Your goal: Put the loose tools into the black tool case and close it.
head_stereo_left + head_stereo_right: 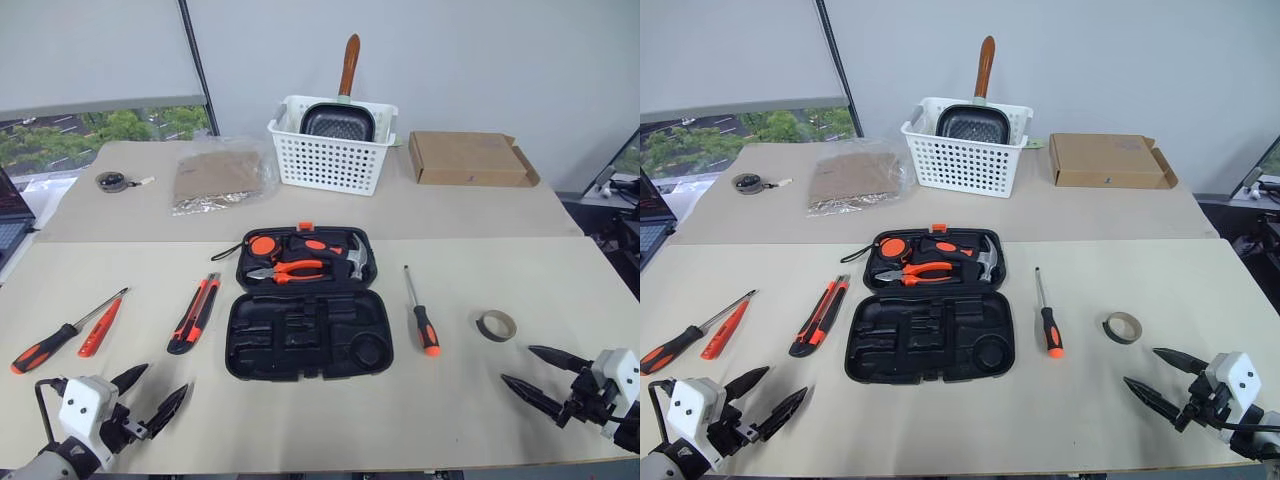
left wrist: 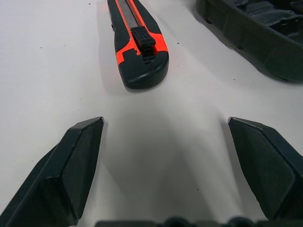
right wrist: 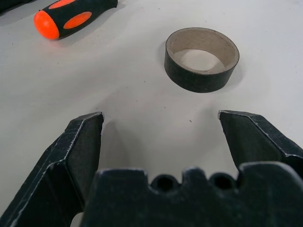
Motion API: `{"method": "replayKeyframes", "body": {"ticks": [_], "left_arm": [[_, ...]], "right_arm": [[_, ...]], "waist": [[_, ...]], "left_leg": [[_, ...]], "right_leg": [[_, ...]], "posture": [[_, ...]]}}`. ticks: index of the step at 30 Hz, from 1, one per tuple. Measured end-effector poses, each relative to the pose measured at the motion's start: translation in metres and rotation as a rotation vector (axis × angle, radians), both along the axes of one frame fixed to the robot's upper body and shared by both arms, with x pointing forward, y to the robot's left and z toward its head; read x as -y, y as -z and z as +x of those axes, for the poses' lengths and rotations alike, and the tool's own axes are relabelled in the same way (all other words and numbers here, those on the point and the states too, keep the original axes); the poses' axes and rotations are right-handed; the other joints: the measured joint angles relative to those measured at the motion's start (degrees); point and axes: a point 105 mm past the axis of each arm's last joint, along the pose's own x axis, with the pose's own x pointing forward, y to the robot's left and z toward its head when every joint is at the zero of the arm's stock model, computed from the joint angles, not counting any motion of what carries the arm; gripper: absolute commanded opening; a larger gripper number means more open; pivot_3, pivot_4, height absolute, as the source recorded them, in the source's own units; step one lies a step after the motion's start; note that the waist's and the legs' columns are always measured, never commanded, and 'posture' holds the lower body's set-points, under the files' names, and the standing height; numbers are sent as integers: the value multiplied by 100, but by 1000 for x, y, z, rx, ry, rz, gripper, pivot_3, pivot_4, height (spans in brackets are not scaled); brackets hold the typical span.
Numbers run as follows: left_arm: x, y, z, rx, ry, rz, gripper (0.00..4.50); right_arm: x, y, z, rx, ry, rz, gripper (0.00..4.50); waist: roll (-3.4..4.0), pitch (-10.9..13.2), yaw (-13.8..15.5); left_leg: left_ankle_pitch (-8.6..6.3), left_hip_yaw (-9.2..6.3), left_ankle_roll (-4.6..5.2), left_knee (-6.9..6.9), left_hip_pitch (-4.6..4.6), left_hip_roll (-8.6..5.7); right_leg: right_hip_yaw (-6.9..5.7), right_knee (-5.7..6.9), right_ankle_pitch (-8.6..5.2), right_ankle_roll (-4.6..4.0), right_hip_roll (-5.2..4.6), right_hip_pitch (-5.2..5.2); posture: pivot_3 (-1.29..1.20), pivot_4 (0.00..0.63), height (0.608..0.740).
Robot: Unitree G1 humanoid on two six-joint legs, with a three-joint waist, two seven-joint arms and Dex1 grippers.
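Head views: the black tool case (image 1: 308, 318) lay open at mid-bench (image 1: 480, 400), with the utility knife (image 1: 195, 313) and two screwdrivers (image 1: 60, 336) to its left, and a third screwdriver (image 1: 421, 312) and the tape ring (image 1: 496, 325) to its right. Left wrist view: the left gripper (image 2: 165, 156) stood wide apart and empty, just short of the knife. Right wrist view: the right gripper (image 3: 161, 142) stood equally wide and empty, near the ring.
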Motion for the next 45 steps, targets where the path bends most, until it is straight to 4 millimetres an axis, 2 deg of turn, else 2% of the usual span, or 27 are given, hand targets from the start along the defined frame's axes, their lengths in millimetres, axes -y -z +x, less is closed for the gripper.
{"method": "replayKeyframes", "body": {"ticks": [10,13,15,18,23,26,28,32,35,37,41,45], "left_arm": [[-1,0,3,5,7,-5,4500],[-2,-1,4,10,4,-8,4500],[-5,-7,8,41,-9,-21,4500],[-15,-26,18,127,-52,-49,4500],[-48,-53,31,208,-146,-56,4500],[-70,-65,33,216,-208,-47,4500],[-93,-73,34,197,-269,-26,4500],[-127,-77,30,120,-316,57,4500],[-153,-74,25,40,-346,104,4500],[-164,-72,21,3,-353,131,4500],[-175,-58,28,-84,-319,159,4500],[-179,-51,40,-130,-288,170,4500]], "right_arm": [[3,0,2,13,4,5,4459],[-1,-7,7,44,-12,5,4459],[-9,-19,15,87,-41,12,4459],[-32,-45,30,159,-124,46,4459],[-94,-83,49,222,-345,116,4459],[-121,-95,51,217,-452,150,4459],[-147,-107,51,217,-558,177,4459],[-185,-125,45,233,-729,206,4459],[-205,-130,40,227,-826,228,4459],[-210,-133,39,225,-855,242,4459],[-218,-133,38,221,-906,256,4459],[-217,-132,38,213,-916,253,4459]], "waist": [[1,0,-1],[2,-1,-11],[1,0,-20],[2,-1,-14],[-1,1,-4],[-4,2,-2],[-7,4,4],[-14,3,0],[-20,3,9],[-22,3,13],[-30,3,30],[-50,-3,18]], "left_leg": [[0,0,0,1,2,0],[0,1,-1,1,2,1],[0,1,-1,1,2,2],[2,1,-4,1,6,7],[5,-2,-8,1,8,9],[7,-2,0,0,2,6],[20,-2,33,0,-2,3],[12,-1,30,-2,-3,1],[5,-1,20,-2,-5,1],[-8,1,-3,-1,-10,-4],[-8,6,-15,0,-9,-6],[-4,12,-21,-2,-9,-3]], "right_leg": [[0,1,-2,-3,0,1],[1,2,0,-1,0,0],[2,4,0,0,0,-2],[1,5,2,2,0,-2],[-7,8,6,9,5,-3],[-9,4,6,8,6,-4],[-10,-2,6,7,6,-6],[-13,-7,3,3,5,-12],[-18,-5,2,1,6,-40],[-16,-5,2,1,4,-46],[-19,3,4,1,4,-51],[-20,10,7,2,6,-56]], "posture": [[0,150,700],[0,150,700],[0,150,700],[0,150,700],[0,150,700],[0,150,700],[0,150,700],[0,150,700],[0,150,700],[0,150,700],[0,150,700],[0,150,700]]}}
